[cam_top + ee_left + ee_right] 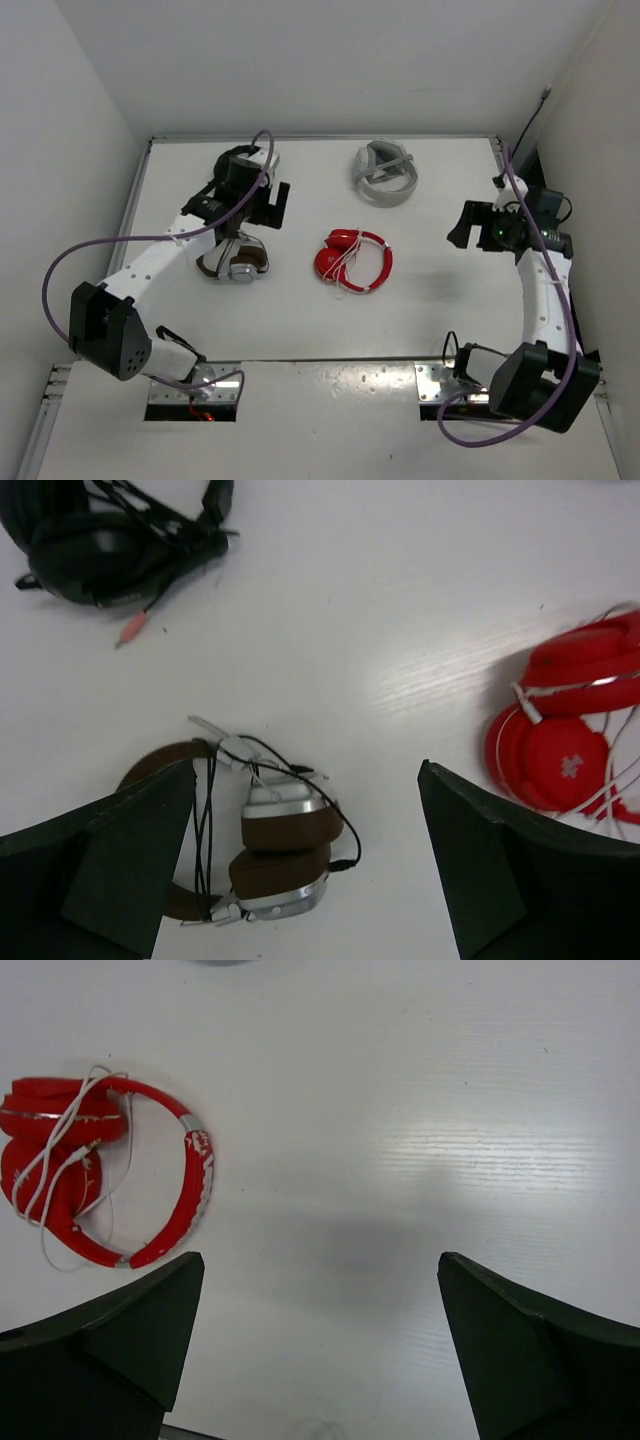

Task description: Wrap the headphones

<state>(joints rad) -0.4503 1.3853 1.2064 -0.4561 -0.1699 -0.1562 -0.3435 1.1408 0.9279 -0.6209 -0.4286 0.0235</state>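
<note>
The white table (430, 320) carries everything, and the move ahead turns on what lies about midway between its left and right edges: the red headphones (352, 260), folded flat on the worktop between the two arms. The left arm (150, 265) reaches toward the far-left corner, and the right arm (545, 290) stands along the right edge. The left gripper (307, 780) hangs with its fingers spread wide and nothing between them, just beyond and to the right of the brown-and-silver headphones (285, 850). From there the red pair lies toward the right edge and a little toward the near edge. The right gripper (322, 1260) is likewise spread wide and empty, over bare worktop, with the red pair off toward the left edge. I judge the left gripper slightly the nearer, though the margin is small and either could reach. The red pair's longer span runs roughly from left edge to right edge: its two earcups (550, 765) are stacked on the side facing the left arm, and the headband (190, 1190) bows out toward the right arm. The thin white cable (527, 704) crosses the cups in several loops, some loose. Counted: two arms, two grippers and four headsets, namely one red, one brown-and-silver, one grey-white headset (383, 172) near the far edge, and one black headset (100, 555) by the far-left corner.
</note>
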